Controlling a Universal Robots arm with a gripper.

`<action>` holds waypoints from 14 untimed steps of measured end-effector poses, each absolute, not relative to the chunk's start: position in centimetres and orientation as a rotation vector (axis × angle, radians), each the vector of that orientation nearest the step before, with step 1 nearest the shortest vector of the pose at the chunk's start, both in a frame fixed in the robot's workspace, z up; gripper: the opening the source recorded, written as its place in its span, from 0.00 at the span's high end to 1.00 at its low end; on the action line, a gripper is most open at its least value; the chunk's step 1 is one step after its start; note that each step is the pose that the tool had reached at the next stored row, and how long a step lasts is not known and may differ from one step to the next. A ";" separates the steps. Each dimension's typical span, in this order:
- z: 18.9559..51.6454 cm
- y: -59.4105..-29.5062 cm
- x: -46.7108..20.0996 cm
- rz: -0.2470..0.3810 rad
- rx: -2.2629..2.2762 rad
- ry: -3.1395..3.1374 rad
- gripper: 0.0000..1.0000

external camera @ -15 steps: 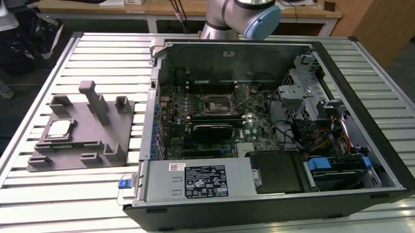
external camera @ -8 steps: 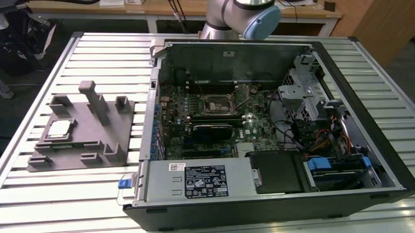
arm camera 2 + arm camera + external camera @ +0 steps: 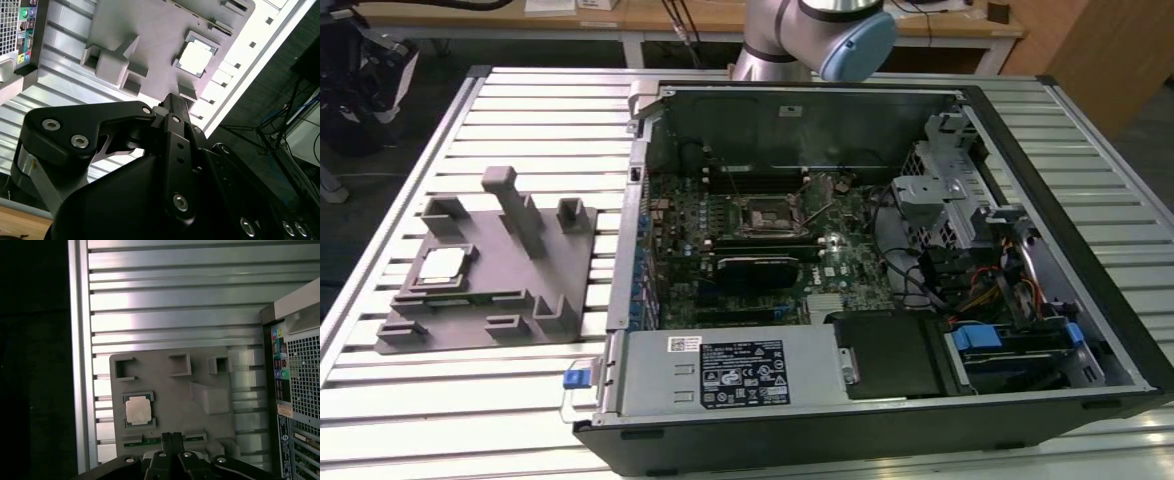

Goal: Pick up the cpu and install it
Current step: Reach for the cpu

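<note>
Hovers over grey tray [image 3: 170, 402] near cpu [image 3: 138, 410], gripper [image 3: 172, 439] closed and empty; approach stage, probably calling for opening first.

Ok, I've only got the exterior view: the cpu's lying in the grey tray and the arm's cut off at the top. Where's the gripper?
Observer: In the first wrist view the gripper points down toward the tray, and its tips line up near the edge beside the cpu.
Operator: Holding anything?
Observer: No, its fingers are shut together on nothing.
Operator: Touching the cpu?
Observer: No, bare tray shows between them in both wrist views.
</note>
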State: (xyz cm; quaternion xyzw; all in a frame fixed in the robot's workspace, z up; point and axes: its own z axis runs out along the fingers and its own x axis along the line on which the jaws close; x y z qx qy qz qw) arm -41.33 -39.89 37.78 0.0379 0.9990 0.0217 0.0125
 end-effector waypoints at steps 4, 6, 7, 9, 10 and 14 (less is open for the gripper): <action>37.7 -39.9 -42.0 0.068 0.118 3.114 0.89; 37.7 -39.9 -42.2 0.068 0.118 3.114 0.89; 37.7 -39.9 -42.4 0.068 0.118 3.114 0.89; 37.7 -39.9 -42.6 0.068 0.118 3.114 0.89; 37.7 -39.9 -42.8 0.068 0.118 3.114 0.89; 37.6 -39.9 -43.3 0.067 0.118 3.114 0.89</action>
